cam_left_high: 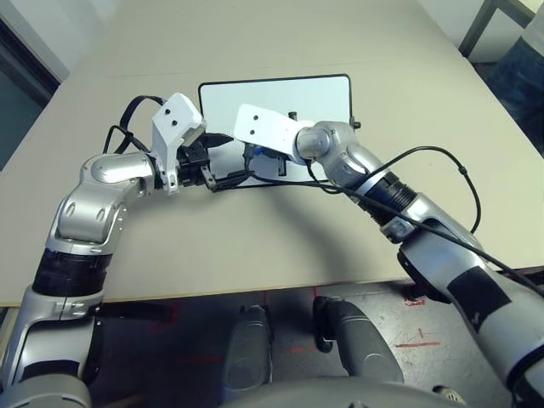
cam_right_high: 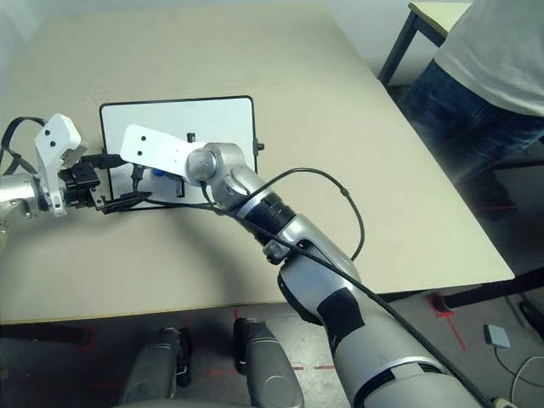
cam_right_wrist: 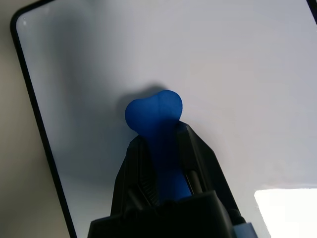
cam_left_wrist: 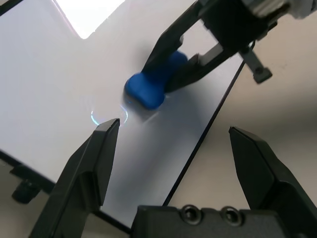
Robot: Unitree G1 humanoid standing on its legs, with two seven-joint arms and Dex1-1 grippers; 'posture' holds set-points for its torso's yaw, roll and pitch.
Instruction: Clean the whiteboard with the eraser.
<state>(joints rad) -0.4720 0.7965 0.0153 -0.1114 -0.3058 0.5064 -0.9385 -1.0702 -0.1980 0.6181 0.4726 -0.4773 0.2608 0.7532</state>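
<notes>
A: Table (cam_left_high: 357,238) first, tan, carrying the whiteboard (cam_left_high: 314,93) flat at its far middle. Risk at this level: the board isn't fixed down that I can see, so a hard wipe could shove it across the surface.

B: Left gripper (cam_left_wrist: 171,148) sits at the board's near-left edge, jaws wide apart, nothing between them. One finger (cam_left_wrist: 94,163) hangs over the white surface, the other over bare table. Can't tell whether it presses on the frame. If it doesn't, nothing steadies the board.

A: Right gripper (cam_right_wrist: 163,163) is clamped on the eraser (cam_right_wrist: 153,116), which rests on the board in its near-left part. Only the rounded front end pokes past the fingers.

B: So a steep wrist tilt could put black fingertips on the board instead of blue. Also, both grippers are close together; a stroke toward the left arm risks a knock.

A: Red marks? None I can make out.
</notes>
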